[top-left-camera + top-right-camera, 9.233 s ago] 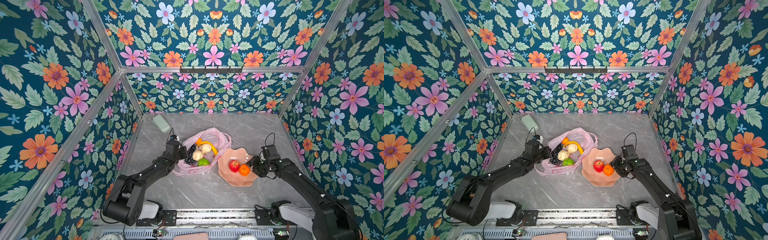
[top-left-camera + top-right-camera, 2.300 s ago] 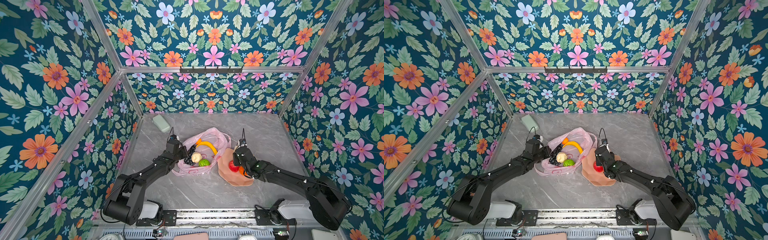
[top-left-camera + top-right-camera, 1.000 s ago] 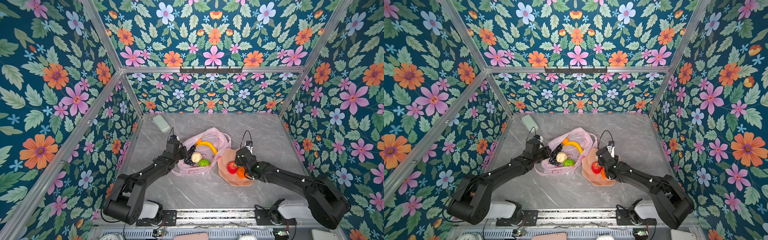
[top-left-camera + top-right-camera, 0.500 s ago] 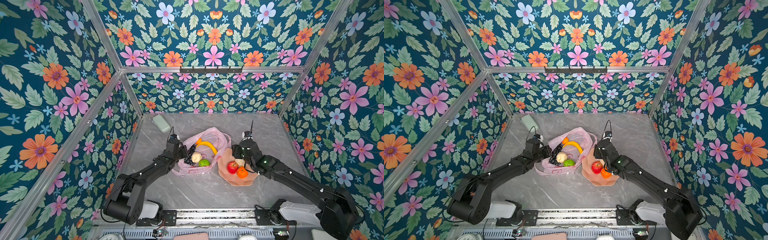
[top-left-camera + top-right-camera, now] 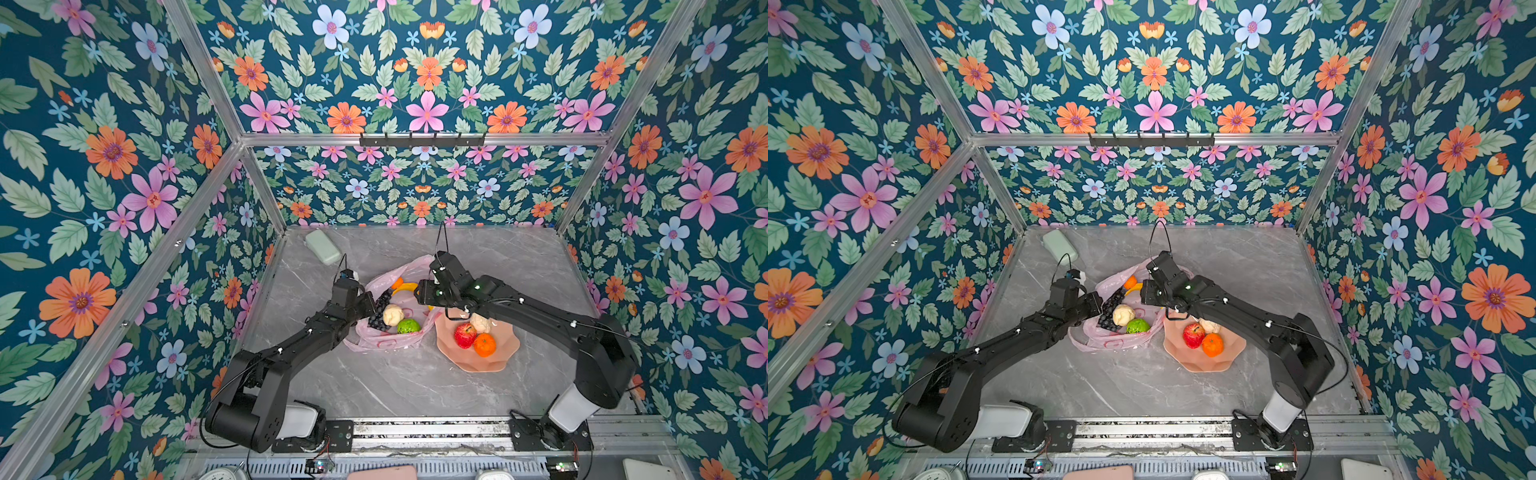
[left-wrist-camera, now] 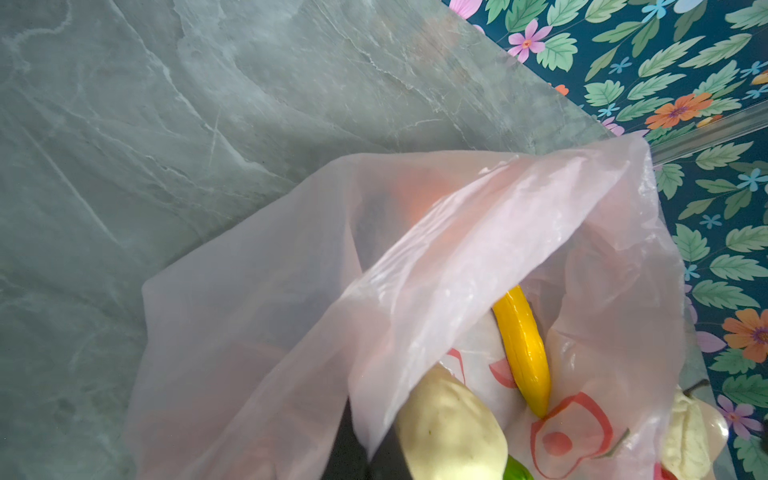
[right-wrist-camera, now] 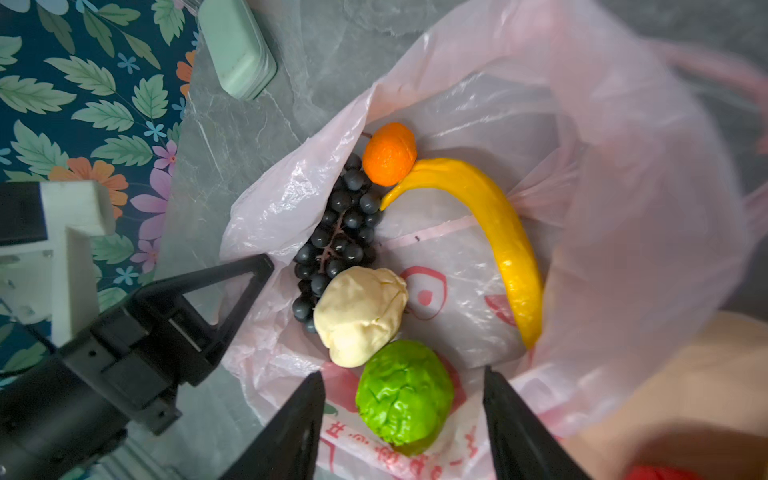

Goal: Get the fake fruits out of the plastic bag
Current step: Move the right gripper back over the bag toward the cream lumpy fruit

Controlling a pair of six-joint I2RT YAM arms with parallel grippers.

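Observation:
The pink plastic bag (image 5: 374,343) (image 5: 1108,338) lies open mid-table. Inside it are a banana (image 7: 494,220), an orange (image 7: 389,153), a dark grape bunch (image 7: 338,232), a cream lumpy piece (image 7: 359,313) and a bumpy green fruit (image 7: 405,390). My left gripper (image 5: 371,302) (image 6: 361,453) is shut on the bag's (image 6: 457,232) near-left rim, holding the mouth up. My right gripper (image 5: 420,292) (image 7: 403,374) hovers open over the bag's (image 7: 623,208) mouth, its fingers either side of the green fruit and above it, holding nothing.
A peach bowl (image 5: 494,359) stands right of the bag, touching it, with a red apple (image 5: 464,335), an orange (image 5: 484,345) and a cream piece (image 5: 480,322). A pale green box (image 5: 323,247) lies at the back left. Floral walls close in three sides.
My right gripper has left a cream piece in the bowl and swung left and back, from over the bowl to over the bag's mouth. The left gripper has kept its hold.

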